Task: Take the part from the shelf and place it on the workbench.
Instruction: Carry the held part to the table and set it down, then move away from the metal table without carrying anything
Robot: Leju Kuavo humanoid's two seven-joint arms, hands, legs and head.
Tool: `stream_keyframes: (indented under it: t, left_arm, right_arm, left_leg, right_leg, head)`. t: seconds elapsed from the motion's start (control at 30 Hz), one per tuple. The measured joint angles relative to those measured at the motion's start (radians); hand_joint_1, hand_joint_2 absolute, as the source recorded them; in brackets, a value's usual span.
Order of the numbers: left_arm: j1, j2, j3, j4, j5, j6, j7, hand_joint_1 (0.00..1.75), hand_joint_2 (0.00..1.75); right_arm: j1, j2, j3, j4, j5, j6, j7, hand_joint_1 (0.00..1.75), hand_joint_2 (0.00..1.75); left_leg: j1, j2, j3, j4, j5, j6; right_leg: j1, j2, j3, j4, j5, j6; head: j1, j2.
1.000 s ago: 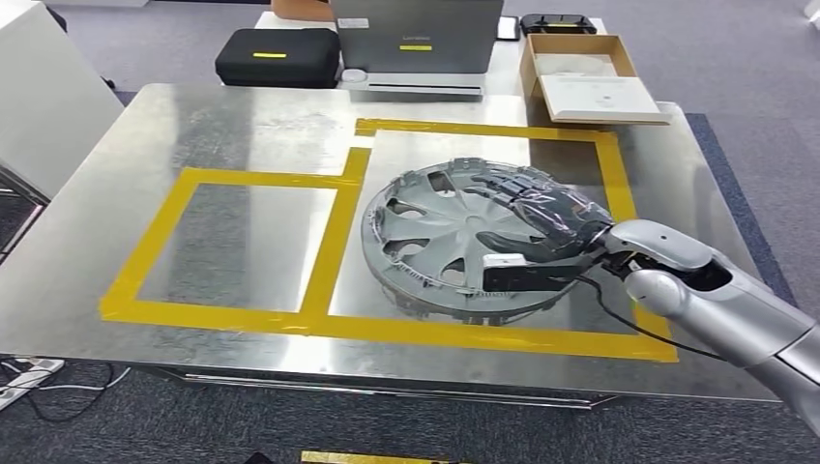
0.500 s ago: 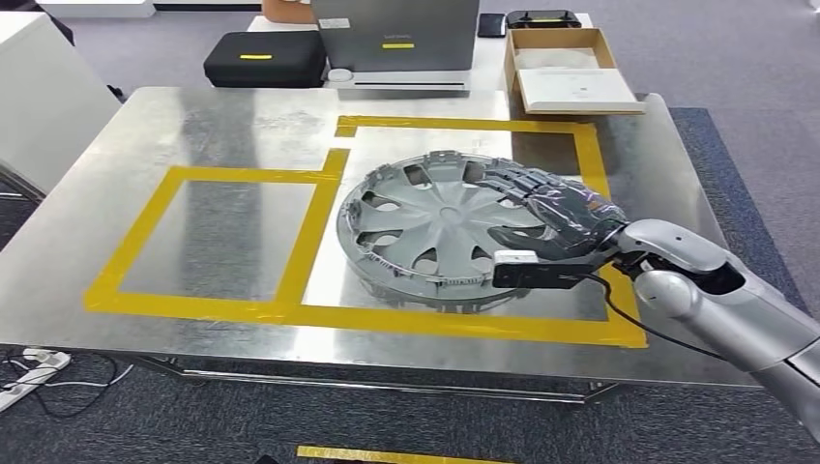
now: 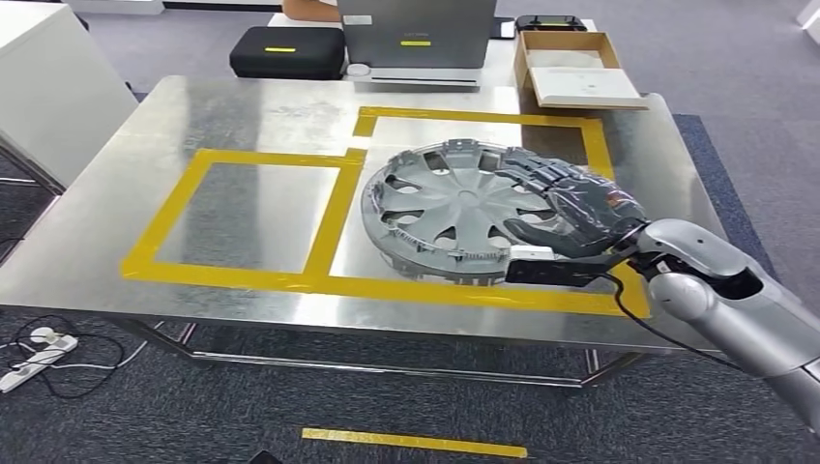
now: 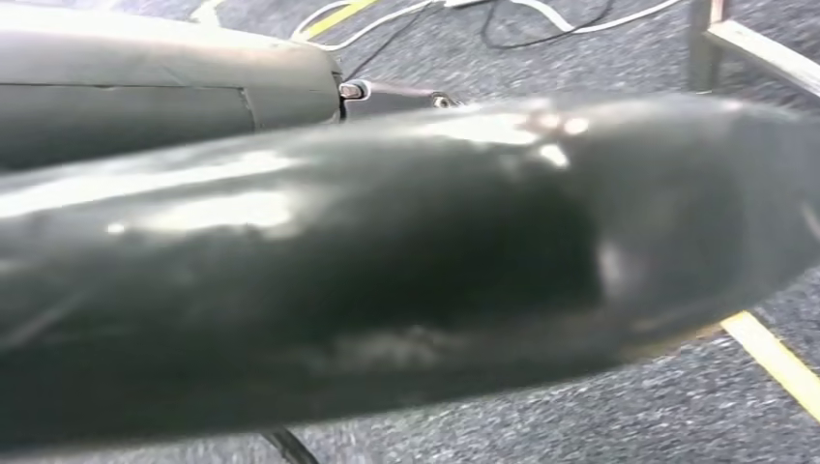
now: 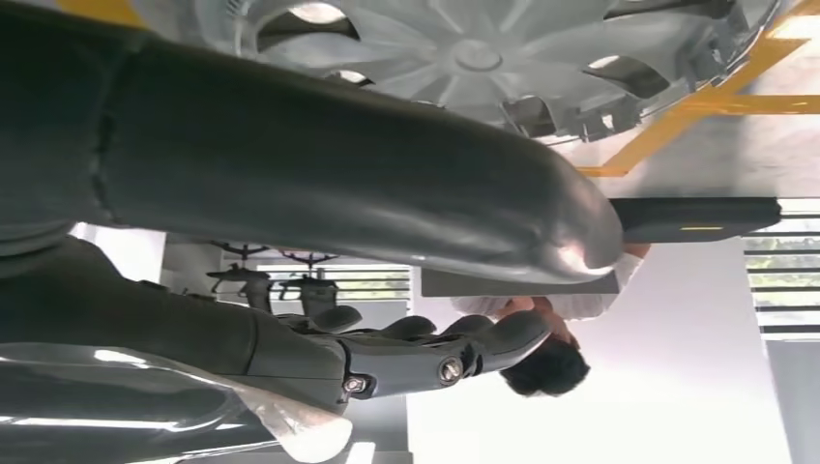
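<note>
Presently the grey wheel cover point(image 3: 464, 215) lies on the steel workbench point(image 3: 242, 106), inside the larger yellow tape frame point(image 3: 590, 145). The right hand point(image 3: 571, 208) is open above its near right rim, with nothing between fingers point(image 3: 527, 174) and thumb. The left hand's state cannot be determined. A black case point(image 3: 287, 50) sits beyond the bench.

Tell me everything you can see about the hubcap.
The hubcap is a round grey cover, plastic by its look, with radiating spokes, openings between them and clips along its rim. It lies nearly flat on the metal workbench, inside the larger yellow tape frame. The right hand is open above its edge nearest the arm.
</note>
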Motion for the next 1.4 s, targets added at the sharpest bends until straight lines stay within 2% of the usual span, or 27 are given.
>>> stream_keyframes:
  t: [0.07,0.13,0.17,0.23,0.27,0.33,0.4,0.43,0.47,0.53,0.57,0.63,0.7,0.77,0.83,0.9,0.93,0.97,1.0,1.07,1.13,1.17,1.2,1.23,1.27,1.3,1.4]
  left_arm:
    - [-0.001,0.0,0.0,0.0,0.0,0.001,0.0,0.0,0.0]
    - [0.0,-0.002,0.0,0.0,0.001,0.003,0.002,0.0,0.0]
    - [0.001,-0.002,0.0,0.0,0.002,0.004,0.002,0.0,0.0]
    - [0.004,-0.003,0.0,0.0,0.004,0.006,0.004,0.0,0.0]
    - [0.007,-0.003,0.001,0.0,0.006,0.007,0.005,0.0,0.0]
    - [0.009,-0.003,0.001,0.0,0.009,0.007,0.007,0.0,0.0]
    - [0.009,-0.003,0.001,0.0,0.012,0.007,0.009,0.0,0.0]
    - [0.009,-0.003,0.001,0.0,0.012,0.007,0.01,0.0,0.0]
    - [0.009,-0.003,0.001,0.0,0.012,0.007,0.01,0.0,0.0]
    - [0.009,-0.004,0.001,0.0,0.012,0.007,0.013,0.0,0.0]
    - [0.008,-0.004,0.001,0.0,0.012,0.007,0.014,0.0,0.0]
    - [0.007,-0.003,0.001,0.0,0.013,0.007,0.016,0.0,0.0]
    - [0.005,-0.003,0.001,0.0,0.013,0.007,0.016,0.0,0.0]
    - [0.006,-0.004,0.001,0.0,0.015,0.008,0.016,0.0,0.0]
    - [0.008,-0.004,0.002,0.0,0.016,0.008,0.016,0.0,0.0]
    - [0.008,-0.004,0.003,0.0,0.017,0.009,0.017,0.0,0.0]
    - [0.008,-0.005,0.003,0.0,0.017,0.009,0.017,0.0,0.0]
    - [0.008,-0.005,0.003,0.0,0.017,0.009,0.017,0.0,0.0]
    - [0.008,-0.006,0.003,0.0,0.016,0.009,0.017,0.0,0.0]
    - [0.008,-0.007,0.003,0.0,0.017,0.009,0.017,0.0,0.0]
    - [0.008,-0.008,0.004,0.0,0.017,0.009,0.017,0.0,0.0]
    - [0.008,-0.009,0.005,0.0,0.017,0.009,0.017,0.0,0.0]
    - [0.008,-0.009,0.006,0.0,0.017,0.009,0.017,0.0,0.0]
    - [0.009,-0.009,0.007,0.0,0.017,0.009,0.017,0.0,0.0]
    - [0.01,-0.009,0.008,0.0,0.017,0.009,0.017,0.0,0.0]
    - [0.012,-0.009,0.009,0.0,0.017,0.009,0.017,0.0,0.0]
    - [0.013,-0.009,0.011,0.0,0.017,0.009,0.017,0.0,0.0]
  right_arm:
    - [0.01,-0.003,-0.021,-0.012,0.012,-0.01,0.009,0.0,0.0]
    - [0.029,-0.004,-0.051,-0.023,0.032,-0.028,0.032,0.0,0.0]
    - [0.043,-0.004,-0.068,-0.025,0.043,-0.039,0.046,0.0,0.0]
    - [0.078,-0.003,-0.102,-0.027,0.062,-0.059,0.067,0.0,0.0]
    - [0.091,-0.002,-0.115,-0.027,0.066,-0.064,0.074,0.0,0.0]
    - [0.113,0.0,-0.141,-0.026,0.069,-0.07,0.084,0.0,0.0]
    - [0.133,0.0,-0.167,-0.026,0.068,-0.071,0.092,0.0,0.0]
    - [0.142,0.0,-0.179,-0.026,0.068,-0.072,0.095,0.0,0.0]
    - [0.15,0.0,-0.189,-0.026,0.067,-0.072,0.098,0.0,0.0]
    - [0.167,0.0,-0.207,-0.027,0.066,-0.073,0.102,0.0,0.0]
    - [0.175,0.0,-0.218,-0.028,0.065,-0.074,0.103,0.0,0.0]
    - [0.189,0.0,-0.241,-0.032,0.063,-0.077,0.104,0.0,0.0]
    - [0.204,0.0,-0.261,-0.035,0.06,-0.081,0.104,0.0,0.0]
    - [0.227,0.0,-0.274,-0.036,0.055,-0.082,0.107,0.0,0.0]
    - [0.249,0.0,-0.287,-0.035,0.05,-0.08,0.114,0.0,0.0]
    - [0.26,0.001,-0.299,-0.035,0.048,-0.08,0.12,0.0,0.0]
    - [0.265,0.001,-0.304,-0.035,0.047,-0.08,0.122,0.0,0.0]
    - [0.271,0.002,-0.308,-0.035,0.045,-0.081,0.125,0.0,0.0]
    - [0.279,0.003,-0.313,-0.035,0.042,-0.081,0.128,0.0,0.0]
    - [0.293,0.005,-0.325,-0.035,0.036,-0.083,0.135,0.0,0.0]
    - [0.298,0.008,-0.34,-0.035,0.034,-0.085,0.138,0.0,0.0]
    - [0.302,0.01,-0.348,-0.036,0.033,-0.086,0.138,0.0,0.0]
    - [0.308,0.011,-0.354,-0.035,0.031,-0.088,0.139,0.0,0.0]
    - [0.316,0.012,-0.359,-0.034,0.029,-0.089,0.14,0.0,0.0]
    - [0.324,0.013,-0.362,-0.032,0.027,-0.089,0.142,0.0,0.0]
    - [0.331,0.014,-0.366,-0.03,0.025,-0.09,0.143,0.0,0.0]
    - [0.343,0.016,-0.377,-0.028,0.022,-0.092,0.145,0.0,0.0]
  left_leg:
    - [0.003,-0.001,-0.03,0.014,0.017,-0.01]
    - [0.002,-0.002,-0.048,0.028,0.033,-0.02]
    - [0.003,-0.003,-0.053,0.03,0.043,-0.024]
    - [0.006,-0.006,-0.059,0.029,0.055,-0.036]
    - [0.008,-0.007,-0.065,0.041,0.033,-0.042]
    - [0.012,-0.008,-0.084,0.123,-0.069,-0.053]
    - [0.015,-0.008,-0.1,0.264,-0.171,-0.06]
    - [0.016,-0.008,-0.099,0.319,-0.189,-0.061]
    - [0.016,-0.008,-0.087,0.346,-0.183,-0.061]
    - [0.017,-0.009,-0.022,0.3,-0.139,-0.053]
    - [0.016,-0.009,0.032,0.237,-0.128,-0.046]
    - [0.01,-0.012,0.139,0.084,-0.147,-0.032]
    - [0.001,-0.013,0.182,0.003,-0.16,-0.023]
    - [0.0,-0.01,0.167,-0.009,-0.136,-0.013]
    - [0.003,-0.006,0.14,-0.017,-0.107,0.001]
    - [0.001,-0.005,0.106,-0.015,-0.081,0.009]
    - [0.0,-0.004,0.09,-0.013,-0.068,0.009]
    - [0.0,-0.004,0.072,-0.012,-0.054,0.008]
    - [0.0,-0.003,0.055,-0.011,-0.041,0.007]
    - [0.001,-0.003,0.021,-0.001,-0.018,0.001]
    - [-0.002,-0.004,-0.006,0.018,-0.001,-0.008]
    - [-0.003,-0.004,-0.015,0.026,0.008,-0.013]
    - [-0.003,-0.004,-0.022,0.03,0.018,-0.018]
    - [-0.002,-0.005,-0.026,0.03,0.027,-0.023]
    - [0.0,-0.006,-0.031,0.034,0.021,-0.029]
    - [0.002,-0.007,-0.037,0.051,-0.006,-0.035]
    - [0.011,-0.008,-0.066,0.207,-0.165,-0.052]
  right_leg:
    - [-0.005,0.0,0.11,-0.129,0.03,0.009]
    - [-0.004,0.002,0.195,-0.249,0.009,0.003]
    - [-0.001,0.002,0.21,-0.274,-0.001,-0.006]
    - [0.003,-0.001,0.19,-0.273,0.009,-0.03]
    - [0.003,-0.003,0.182,-0.272,0.018,-0.041]
    - [0.003,-0.006,0.16,-0.271,0.045,-0.06]
    - [0.006,-0.007,0.128,-0.268,0.073,-0.066]
    - [0.007,-0.007,0.109,-0.265,0.086,-0.066]
    - [0.009,-0.008,0.089,-0.262,0.098,-0.065]
    - [0.012,-0.008,0.054,-0.256,0.12,-0.063]
    - [0.013,-0.008,0.04,-0.254,0.13,-0.061]
    - [0.014,-0.008,0.021,-0.253,0.151,-0.052]
    - [0.011,-0.009,0.012,-0.259,0.176,-0.039]
    - [0.005,-0.008,-0.001,-0.259,0.174,-0.029]
    - [0.003,-0.005,-0.029,-0.2,0.096,-0.023]
    - [0.004,-0.003,-0.058,-0.07,-0.005,-0.019]
    - [0.004,-0.003,-0.064,-0.008,-0.024,-0.016]
    - [0.003,-0.002,-0.058,0.03,-0.017,-0.014]
    - [0.003,-0.002,-0.038,0.037,0.011,-0.012]
    - [0.001,-0.003,0.052,-0.051,0.061,-0.011]
    - [0.002,-0.003,0.172,-0.209,0.037,-0.014]
    - [0.004,-0.003,0.208,-0.263,0.017,-0.018]
    - [0.008,-0.003,0.222,-0.29,0.006,-0.025]
    - [0.008,-0.004,0.213,-0.291,0.007,-0.034]
    - [0.008,-0.006,0.202,-0.288,0.016,-0.042]
    - [0.007,-0.008,0.191,-0.287,0.027,-0.052]
    - [0.006,-0.011,0.155,-0.285,0.068,-0.068]
  head:
    - [0.001,0.0]
    - [0.002,0.0]
    - [0.003,0.0]
    - [0.003,0.0]
    - [0.002,0.0]
    - [-0.001,0.0]
    - [-0.004,0.0]
    - [-0.004,0.0]
    - [-0.004,0.0]
    - [-0.004,0.0]
    - [-0.004,0.0]
    - [-0.003,0.0]
    - [-0.003,0.0]
    - [-0.003,0.0]
    - [0.0,0.0]
    - [0.004,0.0]
    - [0.005,0.0]
    - [0.005,0.0]
    - [0.006,0.0]
    - [0.006,0.0]
    - [0.006,0.0]
    - [0.007,0.0]
    - [0.008,0.0]
    - [0.009,0.0]
    - [0.009,0.0]
    - [0.008,0.0]
    - [0.002,0.0]
